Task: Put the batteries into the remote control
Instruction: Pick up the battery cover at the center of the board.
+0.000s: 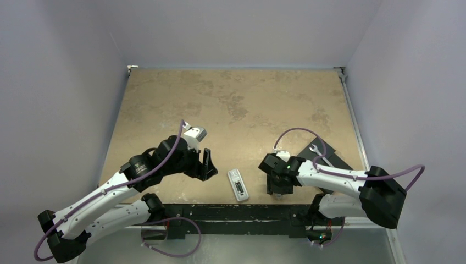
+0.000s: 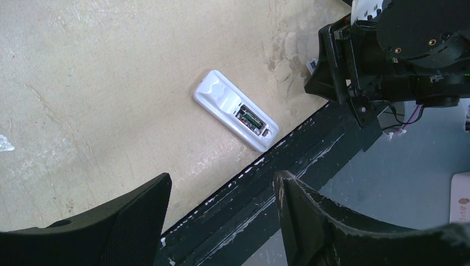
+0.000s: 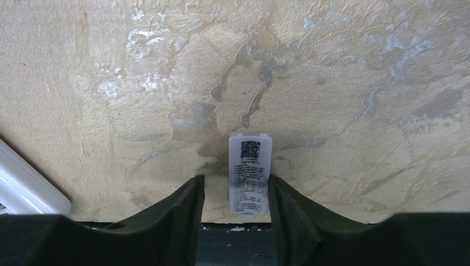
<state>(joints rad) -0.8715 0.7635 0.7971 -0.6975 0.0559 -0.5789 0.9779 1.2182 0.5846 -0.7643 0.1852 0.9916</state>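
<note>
The remote control (image 2: 227, 108) lies on its front near the table's front edge, its plain white back up and the compartment open. Dark batteries (image 2: 250, 119) sit inside the recess. My left gripper (image 2: 221, 183) hovers open and empty over the table edge, just left of the remote control (image 1: 238, 184). The right gripper (image 3: 235, 178) is down at the table, right of the remote. Its fingers straddle the small white cover piece (image 3: 250, 174) with a printed label. One finger (image 3: 280, 194) touches the cover's edge, and a gap remains on the other side.
A black strip (image 2: 310, 149) runs along the table's front edge, with a drop beyond it. A dark plate (image 1: 329, 157) with a small wrench lies behind the right arm. The right arm (image 2: 399, 50) sits close to the remote's near end.
</note>
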